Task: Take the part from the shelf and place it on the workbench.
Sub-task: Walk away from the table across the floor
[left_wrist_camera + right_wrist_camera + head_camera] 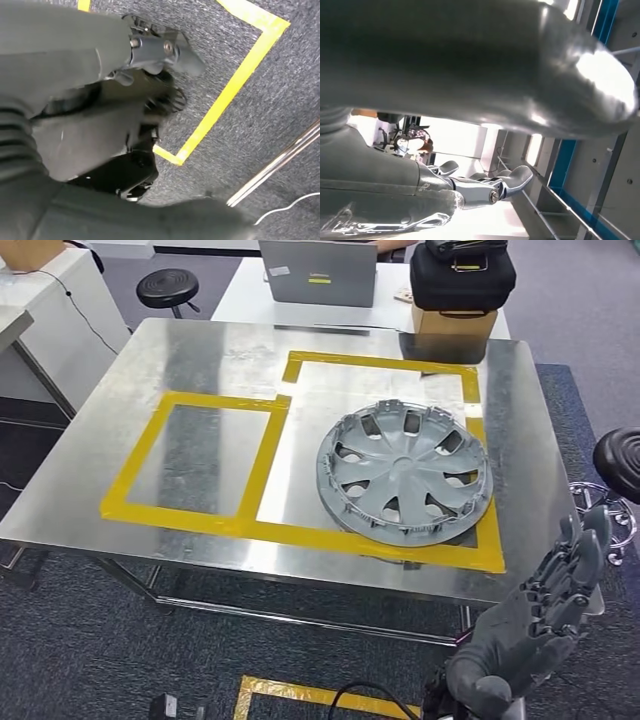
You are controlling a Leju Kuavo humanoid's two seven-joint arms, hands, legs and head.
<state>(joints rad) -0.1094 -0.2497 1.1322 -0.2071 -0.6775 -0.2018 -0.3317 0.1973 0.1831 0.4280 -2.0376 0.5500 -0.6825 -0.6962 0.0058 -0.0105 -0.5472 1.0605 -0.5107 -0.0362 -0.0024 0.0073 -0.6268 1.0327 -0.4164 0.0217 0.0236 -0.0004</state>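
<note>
Grey carpet (90, 660) spreads under the metal workbench (226, 360) in front of you, with yellow tape (302, 695) marking a corner on the floor near the robot's feet. On the bench top you have two taped outlines: a smaller yellow square (198, 465) on the left and a larger frame (483, 540) on the right.

Your part, a grey wheel cover (404, 472), lies flat inside that right-hand frame, face down, its far-right rim lying over the tape. Nothing is touching it.

You can see the right hand (532, 625) low at the right, off the near edge of the bench and well apart from the wheel cover. Its fingers (581, 545) are stretched out and apart, and it holds nothing. From its wrist camera the fingers (508, 182) again reach out straight, with walls and blue beams behind.

Your left hand (151, 75) hangs over the carpet beside the floor tape (226, 95); the picture there is blurred, so you cannot tell how its fingers lie.

Beyond the bench you have a white table (241, 290) carrying a laptop (318, 272) and a black case (462, 278) on a cardboard box (453, 322). Black stools (167, 287) stand at the back left and at the right (620, 462).
</note>
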